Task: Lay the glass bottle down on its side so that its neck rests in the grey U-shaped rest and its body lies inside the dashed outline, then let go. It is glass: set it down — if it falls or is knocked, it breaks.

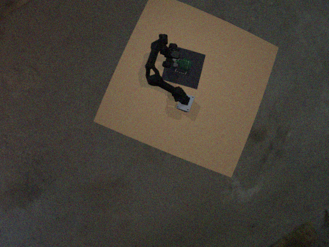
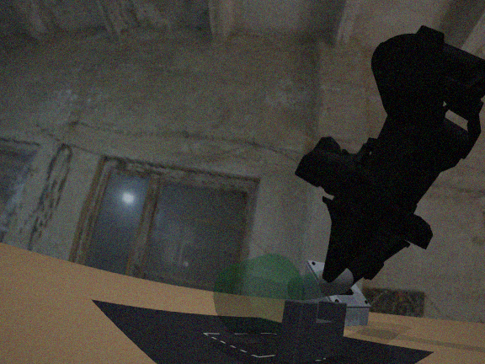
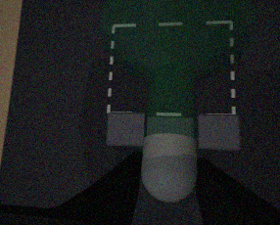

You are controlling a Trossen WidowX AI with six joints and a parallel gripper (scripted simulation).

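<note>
Claw (image 1: 175,64) (image 2: 338,286) (image 3: 168,162) pinches the pale neck end of the glass bottle (image 1: 185,64) (image 2: 257,286) (image 3: 171,93); bottle is near level, body toward 12 o'clock in wrist view, neck end toward 6. Exterior view: body hangs over the dark mat (image 1: 194,81) (image 2: 126,320) (image 3: 59,98), underside apparently still to be landed. Grey rest (image 2: 299,324) (image 3: 125,129): uprights at 9 & 3 o'clock of the neck, which lines up w/ the slot btwn them. Dashed outline (image 1: 180,72) (image 2: 266,355) (image 3: 111,67) lies at 12 o'clock of the rest; body's fit inside it is hard to judge, b/c height skews the view.

Step in hand (judged): final lowering. Keep neck centred, descend straight & slow, level out any leftover tilt, check body vs. outline en route. Avoid sideways drift: an upright could knock the glass. Release only w/ body on mat & neck in slot; spread claw gently, then back off toward 6 o'clock w/o dragging the neck.
</note>
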